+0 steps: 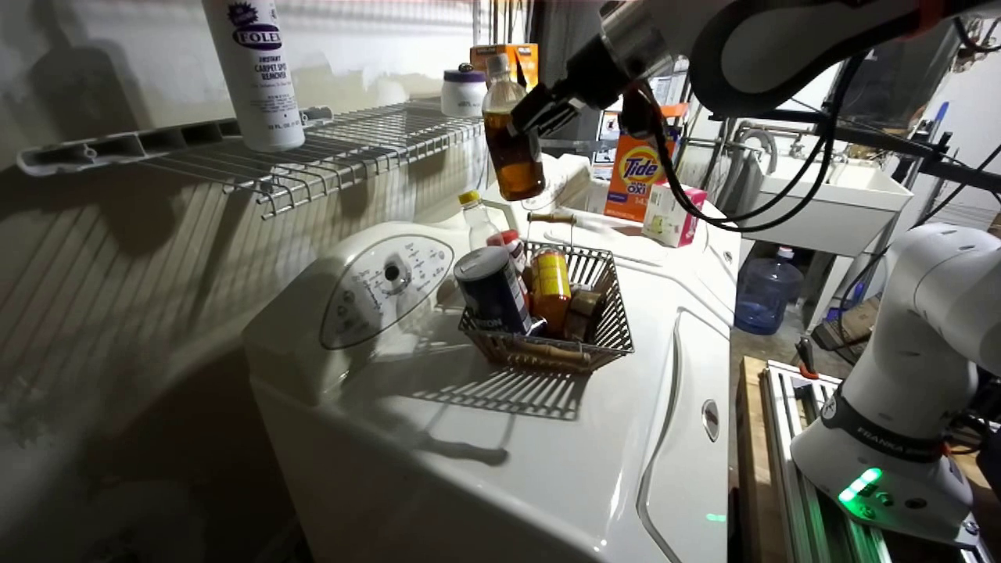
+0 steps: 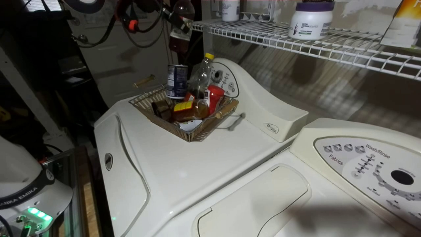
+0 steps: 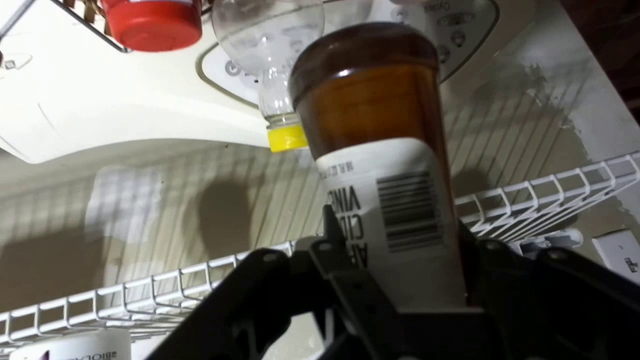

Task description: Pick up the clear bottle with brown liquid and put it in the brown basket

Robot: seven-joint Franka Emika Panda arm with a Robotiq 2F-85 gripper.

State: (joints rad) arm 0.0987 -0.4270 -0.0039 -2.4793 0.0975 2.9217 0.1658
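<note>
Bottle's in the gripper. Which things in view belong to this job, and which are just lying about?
For the job:
bottle of brown liquid
gripper, shut on it
brown basket

Just lying about:
inside the brown basket: blue can, yellow-labelled bottle, red-lidded jar
Tide box
pink and white box
on the wire shelf: spot remover, white tub

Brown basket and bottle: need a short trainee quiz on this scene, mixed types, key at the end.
1. What does the tool hold?
2. True or false: the dark blue canister is in the brown basket.
3. The tool's load is: a) inside the basket; b) on the wire shelf; c) in the air, higher than the basket.
Key: 1. the clear bottle with brown liquid; 2. true; 3. c
</note>
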